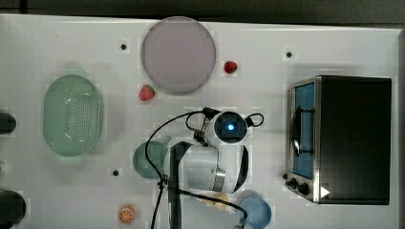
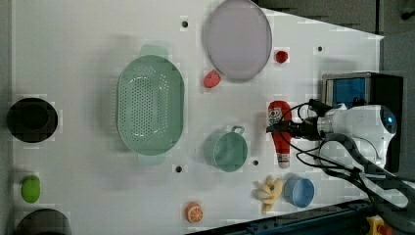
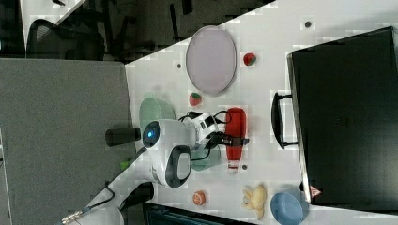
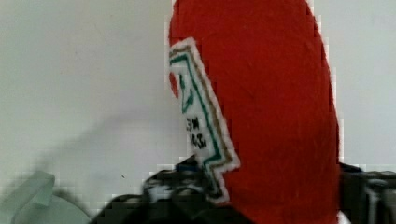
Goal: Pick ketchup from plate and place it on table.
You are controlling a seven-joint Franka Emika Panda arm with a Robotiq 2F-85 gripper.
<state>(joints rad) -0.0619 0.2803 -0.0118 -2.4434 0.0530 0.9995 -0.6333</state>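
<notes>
The ketchup [image 2: 280, 137], a slim red bottle with a white label, is a little above the white table [image 2: 88, 39], well away from the plate. In the right view the ketchup [image 3: 235, 126] is in front of the oven door. The pale lilac plate [image 1: 178, 55] sits bare at the top view's upper middle. My gripper [image 2: 283, 129] straddles the bottle's middle. It is open, with a dark finger [image 4: 163, 196] on each side of the red ketchup [image 4: 271, 93]. In the top view my wrist [image 1: 229, 126] covers the bottle.
A black toaster oven [image 1: 348, 138] stands close on the top view's right. A teal cup [image 2: 226, 151], a banana [image 2: 266, 193] and a blue bowl [image 2: 299, 191] lie near the bottle. Farther off are a green basket [image 1: 72, 114], two strawberries [image 1: 147, 92] and an orange slice [image 1: 126, 213].
</notes>
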